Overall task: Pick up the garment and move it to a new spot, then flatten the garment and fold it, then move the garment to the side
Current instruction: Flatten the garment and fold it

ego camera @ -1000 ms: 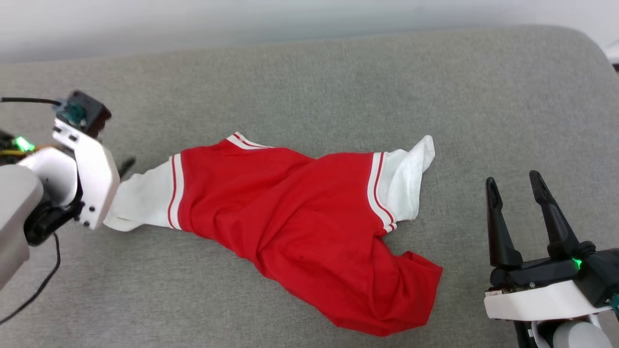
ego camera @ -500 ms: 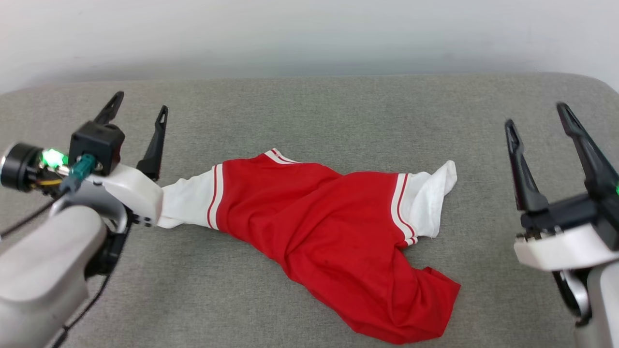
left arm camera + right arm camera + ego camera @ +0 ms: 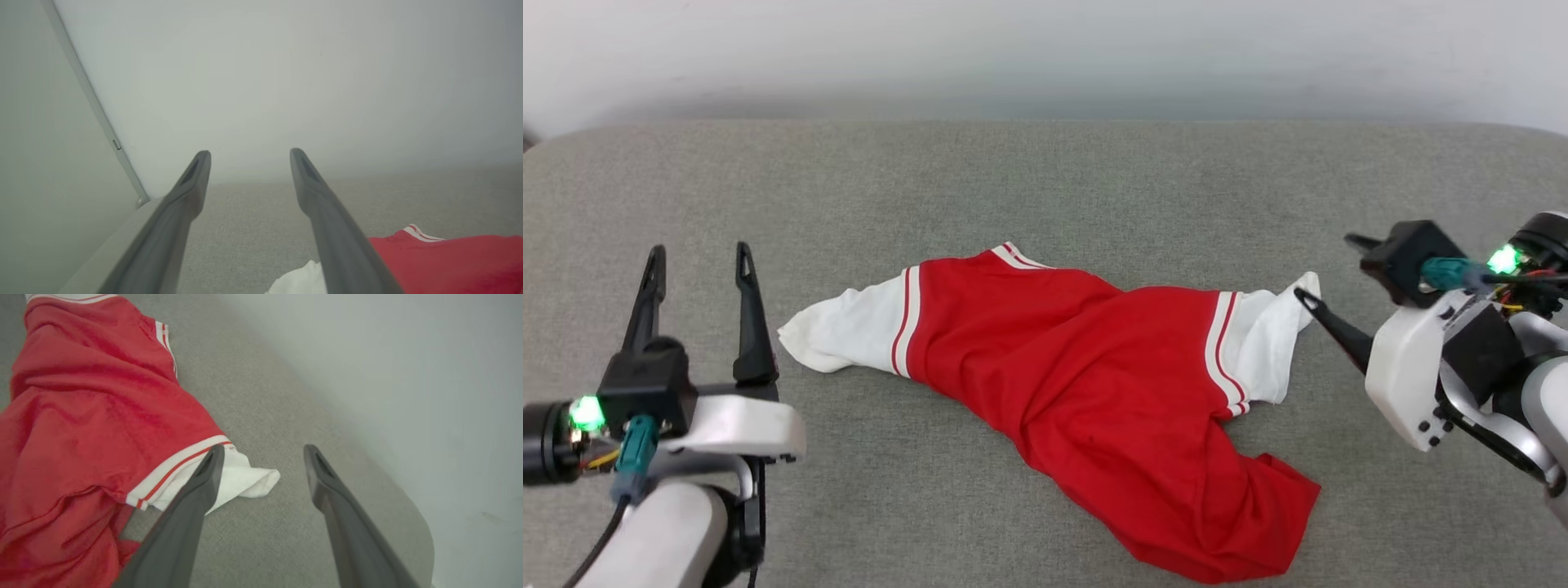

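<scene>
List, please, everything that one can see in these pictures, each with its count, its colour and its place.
garment: one, red with two white sleeves and red-white striped trim, lying crumpled in the middle of the grey surface.
grey surface: one, grey fabric, under the garment, reaching back to the wall.
wall: one, pale, behind the grey surface.
left gripper: one, two dark fingers on a white body, open, at the lower left, apart from the garment.
right gripper: one, two dark fingers on a white body, open, at the right, pointing toward the garment's white end and close to it.
</scene>
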Robot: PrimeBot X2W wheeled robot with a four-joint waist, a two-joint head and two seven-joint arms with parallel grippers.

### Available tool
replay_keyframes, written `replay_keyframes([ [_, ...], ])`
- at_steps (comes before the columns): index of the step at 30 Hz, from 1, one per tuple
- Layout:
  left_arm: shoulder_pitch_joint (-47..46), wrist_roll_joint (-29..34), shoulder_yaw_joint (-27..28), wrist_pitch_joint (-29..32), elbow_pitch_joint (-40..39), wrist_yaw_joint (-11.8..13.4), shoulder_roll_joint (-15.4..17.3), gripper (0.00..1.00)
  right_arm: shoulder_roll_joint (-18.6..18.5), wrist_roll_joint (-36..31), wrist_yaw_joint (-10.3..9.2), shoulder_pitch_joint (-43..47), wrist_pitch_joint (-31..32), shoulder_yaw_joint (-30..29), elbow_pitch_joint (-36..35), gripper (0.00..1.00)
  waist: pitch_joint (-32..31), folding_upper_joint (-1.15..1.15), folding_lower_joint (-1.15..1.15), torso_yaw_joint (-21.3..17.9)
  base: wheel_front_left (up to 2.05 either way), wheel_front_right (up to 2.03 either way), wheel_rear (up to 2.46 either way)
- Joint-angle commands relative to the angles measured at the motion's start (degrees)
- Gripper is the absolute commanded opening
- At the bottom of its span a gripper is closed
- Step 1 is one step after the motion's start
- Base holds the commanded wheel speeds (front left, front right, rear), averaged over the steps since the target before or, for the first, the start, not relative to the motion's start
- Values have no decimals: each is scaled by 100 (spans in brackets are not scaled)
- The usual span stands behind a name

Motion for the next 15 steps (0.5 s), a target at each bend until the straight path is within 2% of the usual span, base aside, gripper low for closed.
replay_keyframes([
  [1,95,56,60,-13,-38,-16,-51,100,-67,62,-4,-123,71,67,-21,100,38,0,0,21,0,0,0],
  [4,479,374,508,-13,-183,-164,-435,100,-415,560,-4,-524,706,780,-50,100,162,0,0,75,0,0,0],
  [7,727,628,842,-14,-205,-394,-809,100,-608,942,-4,-892,1155,1365,21,100,304,0,0,145,0,0,0],
  [10,836,870,1074,-14,-179,-680,-1173,100,-670,1245,-4,-1175,1396,1828,215,100,475,0,0,241,0,0,0],
  [15,726,1222,1379,-14,-36,-1165,-1691,100,-629,1567,-4,-1552,1462,2424,673,100,792,0,0,417,0,0,0],
])
